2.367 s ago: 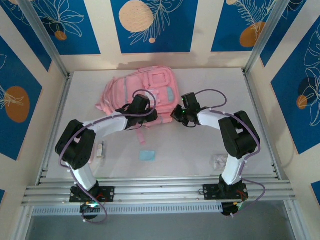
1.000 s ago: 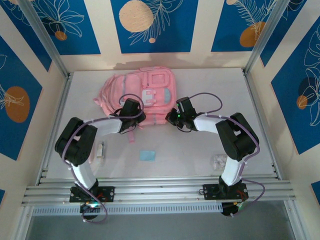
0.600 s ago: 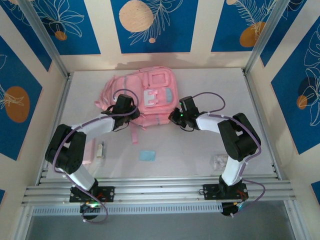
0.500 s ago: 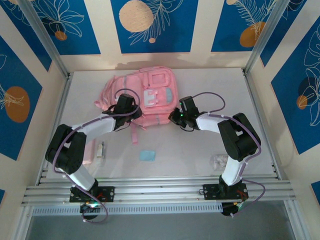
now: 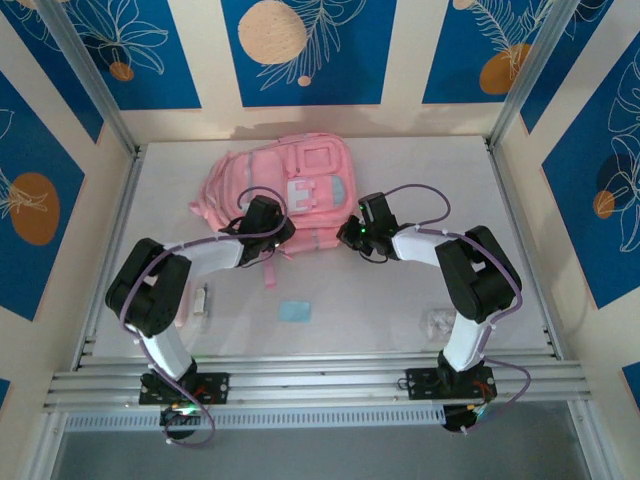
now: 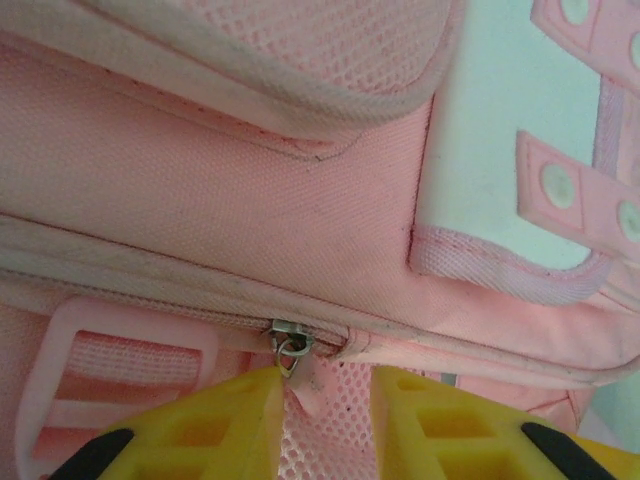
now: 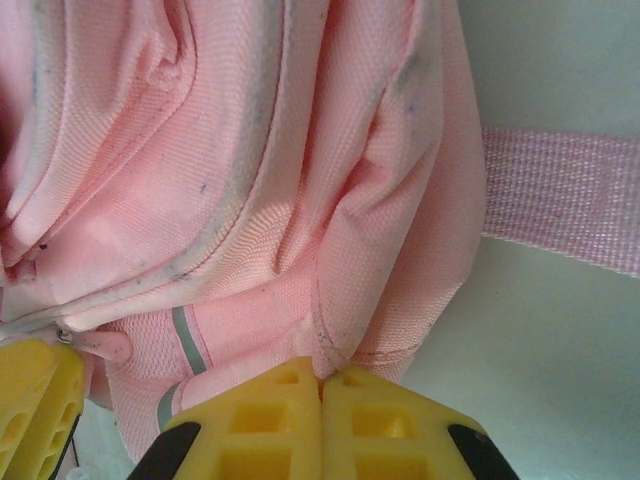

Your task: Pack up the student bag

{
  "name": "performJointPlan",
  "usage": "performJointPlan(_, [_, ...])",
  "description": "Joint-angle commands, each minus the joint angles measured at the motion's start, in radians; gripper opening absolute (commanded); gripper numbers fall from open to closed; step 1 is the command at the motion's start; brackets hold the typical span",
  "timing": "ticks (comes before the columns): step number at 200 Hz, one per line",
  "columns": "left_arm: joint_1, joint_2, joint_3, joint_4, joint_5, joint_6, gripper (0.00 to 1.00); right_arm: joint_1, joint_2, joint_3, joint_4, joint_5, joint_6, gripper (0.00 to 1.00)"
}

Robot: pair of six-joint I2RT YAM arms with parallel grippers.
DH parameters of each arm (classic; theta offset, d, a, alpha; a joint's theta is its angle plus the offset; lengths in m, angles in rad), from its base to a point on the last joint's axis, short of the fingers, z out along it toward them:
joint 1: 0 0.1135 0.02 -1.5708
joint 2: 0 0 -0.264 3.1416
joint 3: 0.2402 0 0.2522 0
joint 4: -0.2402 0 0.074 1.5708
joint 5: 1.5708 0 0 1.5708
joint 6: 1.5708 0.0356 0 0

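Note:
The student bag (image 5: 290, 185) is a pink backpack lying flat at the back middle of the table. My left gripper (image 5: 270, 226) is at the bag's near edge. In the left wrist view its yellow fingers (image 6: 215, 430) stand apart over pink mesh. The metal zipper slider (image 6: 290, 336) and its pink pull tab hang in the gap, the ring touching the left finger; left gripper (image 6: 328, 405) is open. My right gripper (image 5: 356, 232) is at the bag's near right corner, and in its wrist view the right gripper (image 7: 322, 385) is shut on a fold of the bag (image 7: 300, 180).
A small light-blue flat item (image 5: 295, 310) lies on the table in front of the bag. A small pale object (image 5: 203, 300) sits by the left arm's elbow, and a clear crumpled thing (image 5: 437, 322) by the right arm's base. A pink strap (image 7: 560, 215) trails onto the table.
My left gripper swung out to the left along the bag's edge, then came back right to the zipper. The right gripper stayed shut on the bag's corner.

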Motion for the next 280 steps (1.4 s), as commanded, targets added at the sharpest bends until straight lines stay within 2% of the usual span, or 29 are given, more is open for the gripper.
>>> performJointPlan(1, [-0.005, 0.019, -0.016, 0.055, -0.011, -0.048, 0.28, 0.016, -0.002, -0.001, -0.033, -0.012, -0.014, 0.0])
performJointPlan(83, [-0.006, -0.011, -0.079, 0.016, -0.033, -0.049, 0.33, 0.018, 0.003, -0.001, -0.025, -0.012, -0.013, 0.0])
performJointPlan(139, [-0.007, 0.037, 0.003, 0.054, -0.018, -0.052, 0.32, 0.019, -0.003, -0.004, -0.032, -0.012, -0.016, 0.0])
performJointPlan(238, [-0.038, 0.042, 0.096, -0.135, -0.07, 0.142, 0.33, 0.019, 0.009, 0.005, -0.024, -0.03, -0.009, 0.0])
performJointPlan(280, [-0.07, -0.005, 0.14, -0.226, -0.151, 0.239, 0.37, 0.019, 0.007, 0.002, -0.026, -0.027, -0.011, 0.0])
